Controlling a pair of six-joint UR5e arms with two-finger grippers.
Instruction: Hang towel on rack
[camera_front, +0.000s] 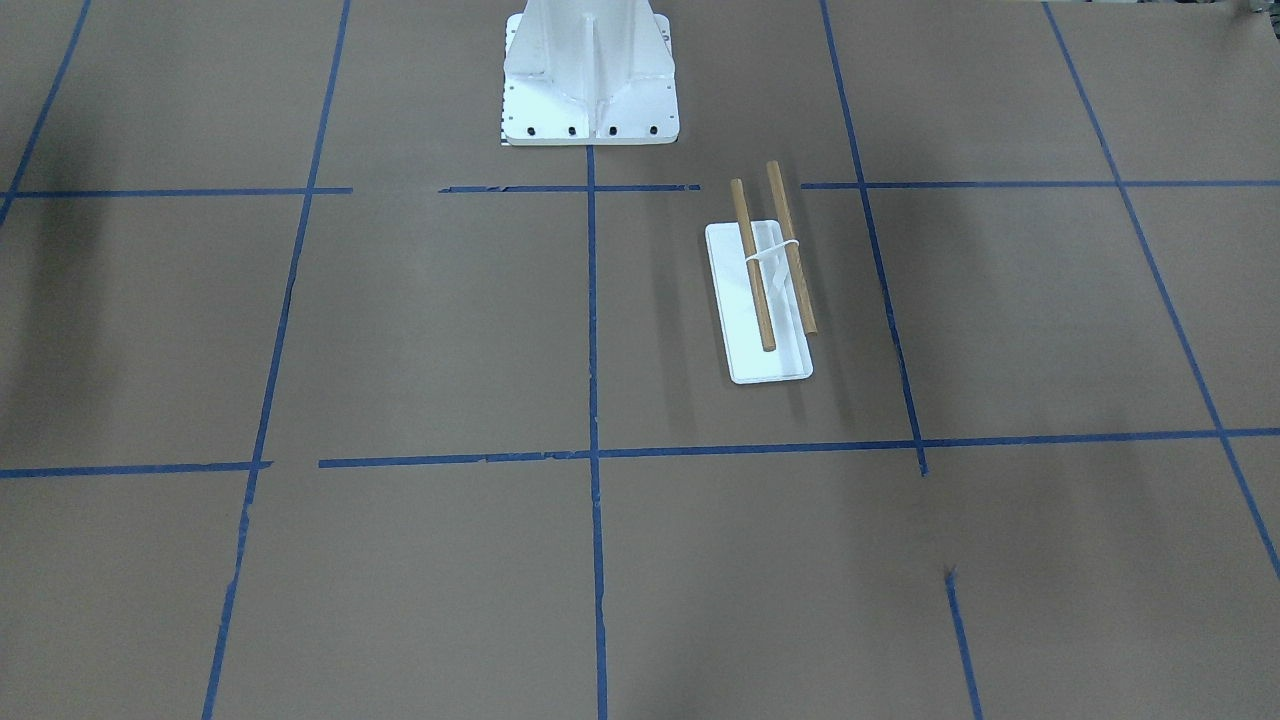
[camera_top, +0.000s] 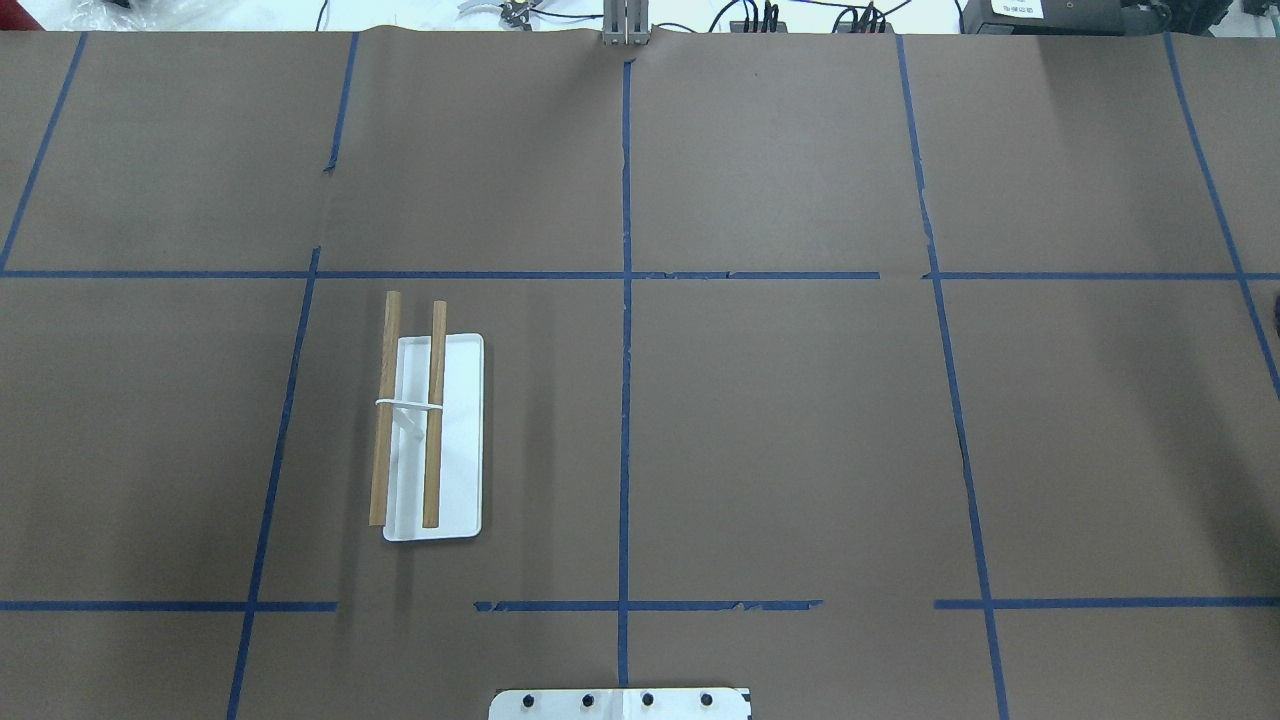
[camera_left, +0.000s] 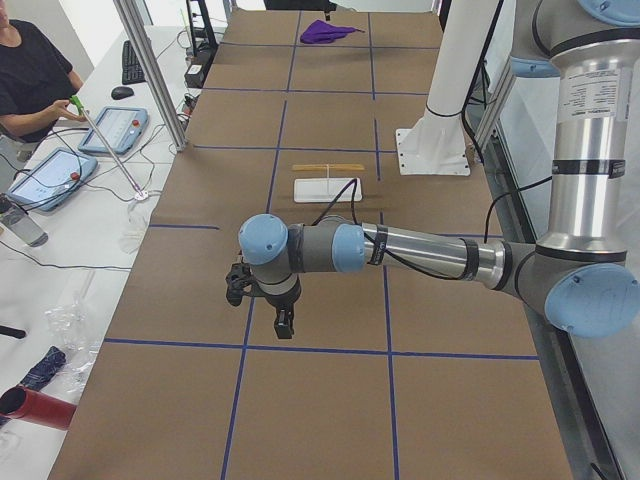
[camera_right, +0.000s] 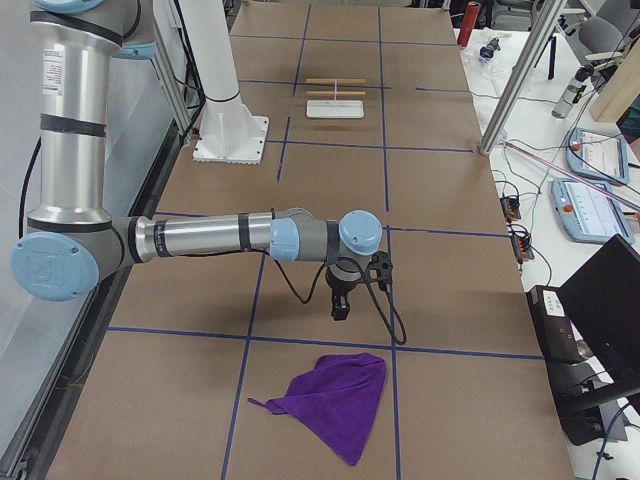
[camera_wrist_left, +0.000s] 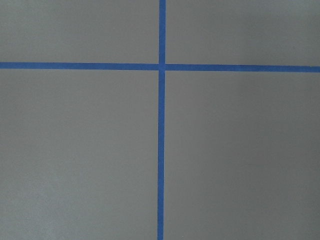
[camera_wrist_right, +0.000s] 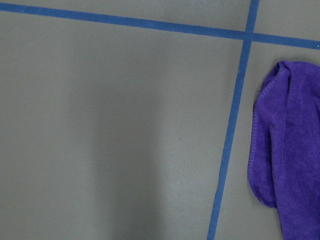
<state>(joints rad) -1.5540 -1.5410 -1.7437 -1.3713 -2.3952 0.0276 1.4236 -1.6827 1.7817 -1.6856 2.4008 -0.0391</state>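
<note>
- Two light-brown dowels (camera_top: 383, 410) lie side by side across the rack (camera_front: 770, 365), held by a thin bracket over its flat white base.
- One purple towel (camera_right: 335, 400) lies crumpled on the table, well apart from the rack, towards the end on the robot's right.
- Right gripper (camera_right: 340, 308) hangs above the table between the rack and the towel, nearer the towel. From where it shows, I cannot tell how far its jaws are parted, but they hold nothing.
- Left gripper (camera_left: 284, 328) hangs on the rack's other side, well away from it, over the table. Its jaw state I cannot tell either.
- Brown paper covers the table (camera_top: 800, 450), marked off in big squares by blue tape (camera_top: 625, 400); the rack stands inside one square.
- Near the rack, on the robot's side, a white pedestal (camera_front: 590, 80) is bolted down.
- Past the rack, on the side away from the robot, an operator (camera_left: 30, 80) in a black shirt sits at a side table with grey pendants (camera_left: 110, 130).
- Small print shows on the near arm's label (camera_left: 585, 95), too small to read.
</note>
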